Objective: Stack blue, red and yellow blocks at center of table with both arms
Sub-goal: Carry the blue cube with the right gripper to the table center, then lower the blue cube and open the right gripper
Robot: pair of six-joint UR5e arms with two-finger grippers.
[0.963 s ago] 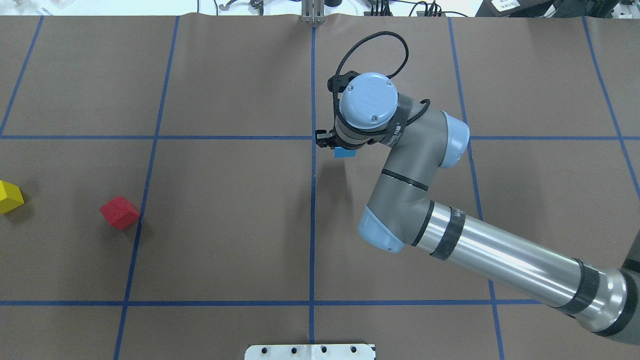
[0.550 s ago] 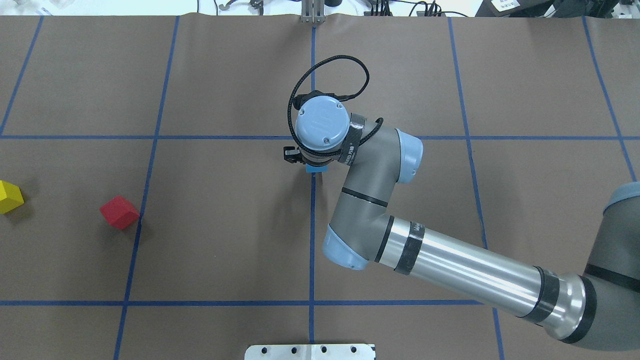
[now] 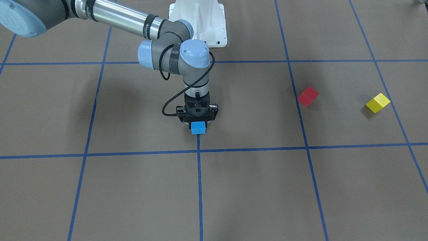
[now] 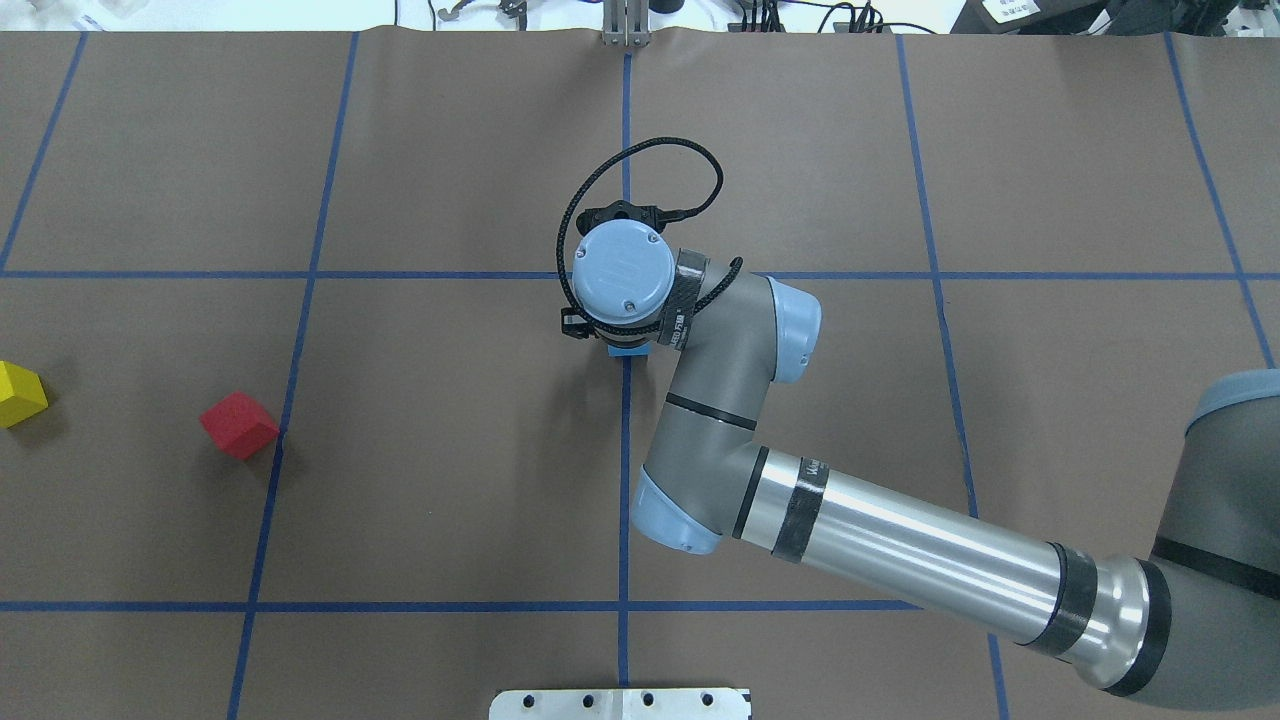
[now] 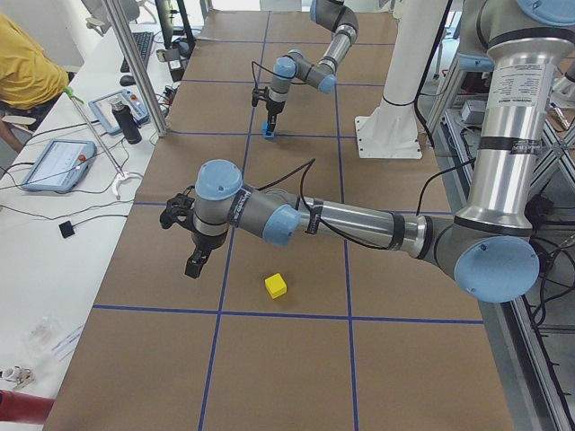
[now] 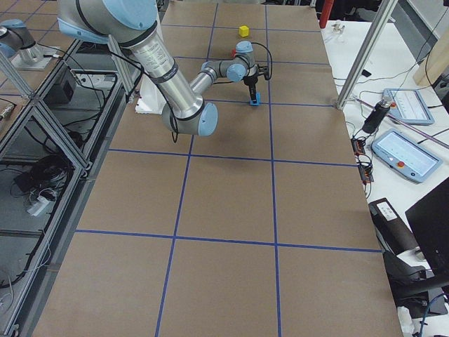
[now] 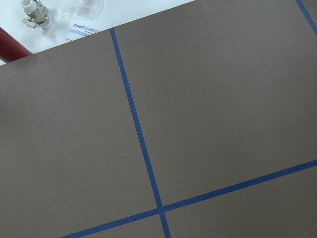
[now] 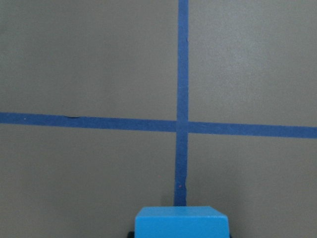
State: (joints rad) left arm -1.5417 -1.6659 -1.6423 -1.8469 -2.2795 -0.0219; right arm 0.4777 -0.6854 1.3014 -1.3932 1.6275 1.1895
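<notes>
My right gripper [image 3: 198, 122] is shut on the blue block [image 3: 198, 127] and holds it low over the centre tape line, at or just above the table; I cannot tell if it touches. The block also shows in the overhead view [image 4: 628, 351] and the right wrist view [image 8: 182, 222]. The red block [image 4: 238, 424] and the yellow block [image 4: 20, 393] lie far to the table's left. My left gripper [image 5: 192, 265] hangs above the table near the yellow block [image 5: 276, 285]; it shows only in the exterior left view, so I cannot tell if it is open or shut.
Blue tape lines [image 4: 625, 150] divide the brown table into a grid. The robot's white base plate [image 3: 198, 23] stands at the robot's edge. Tablets and cables [image 5: 58, 163] lie on the bench beyond the far edge.
My right arm has carried the blue block leftward and toward the robot, from right of the centre line onto it. The red and yellow blocks have not moved.
</notes>
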